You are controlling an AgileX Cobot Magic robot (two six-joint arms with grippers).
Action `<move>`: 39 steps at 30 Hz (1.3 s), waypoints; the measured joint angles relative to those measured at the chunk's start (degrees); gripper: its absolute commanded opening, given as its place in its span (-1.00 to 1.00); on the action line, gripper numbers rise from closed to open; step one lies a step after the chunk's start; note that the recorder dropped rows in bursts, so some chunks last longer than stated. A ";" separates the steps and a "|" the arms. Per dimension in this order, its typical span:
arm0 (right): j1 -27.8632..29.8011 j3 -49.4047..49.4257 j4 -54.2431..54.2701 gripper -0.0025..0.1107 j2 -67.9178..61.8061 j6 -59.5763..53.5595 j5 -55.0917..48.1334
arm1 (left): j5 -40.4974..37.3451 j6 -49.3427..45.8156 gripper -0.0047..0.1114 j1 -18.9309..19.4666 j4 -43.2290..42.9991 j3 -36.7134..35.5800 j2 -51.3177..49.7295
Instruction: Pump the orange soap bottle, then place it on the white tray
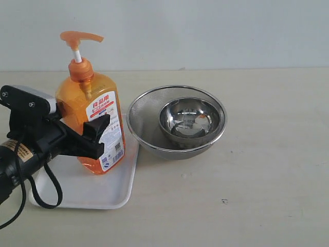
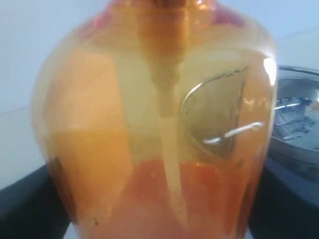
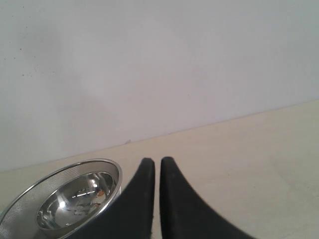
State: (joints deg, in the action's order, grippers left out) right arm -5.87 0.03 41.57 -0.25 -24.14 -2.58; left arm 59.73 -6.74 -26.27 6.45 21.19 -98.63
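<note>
Left hand (image 1: 92, 129) grasps the upright orange soap bottle (image 1: 87, 98) at mid-body, standing on the white tray (image 1: 103, 195) at near left, pump uppermost; right hand (image 3: 157, 167) clenched, empty, evidently farther away.

A plain pale wall (image 1: 205, 31) rises behind the beige tabletop (image 1: 257, 180) (evenly lit, a few dark specks).

Strainer (image 1: 177, 121) crowds the orange soap bottle (image 1: 95, 118) at its three o'clock, just beside the white tray (image 1: 82, 195); the bench (image 1: 267, 180) beyond is wide open.
</note>
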 measured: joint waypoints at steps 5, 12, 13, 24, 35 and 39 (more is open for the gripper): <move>0.00 0.00 0.00 -0.96 0.00 0.00 0.00 | 0.34 0.00 -0.84 0.00 0.22 0.00 0.00; 0.00 0.00 0.00 -0.96 0.00 0.10 0.00 | 1.47 0.00 -0.84 0.00 0.87 0.00 0.00; 0.00 0.00 0.00 -0.96 0.00 0.10 0.00 | 1.64 0.00 -0.84 0.00 1.02 0.00 -0.09; 0.00 0.00 0.00 -0.96 0.00 0.10 0.00 | 4.52 0.00 -0.84 0.00 2.16 -0.10 -0.31; 0.00 0.00 0.00 -0.96 0.00 0.10 0.00 | 3.48 2.38 -0.84 0.00 2.78 -0.10 -0.31; 0.00 0.00 0.00 -0.96 0.00 0.01 0.00 | 2.52 3.98 -0.68 0.00 2.49 -0.10 -0.31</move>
State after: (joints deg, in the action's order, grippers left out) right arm -5.87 0.03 41.57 -0.25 -24.13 -2.58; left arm 62.25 -2.76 -26.27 8.94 21.09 -98.94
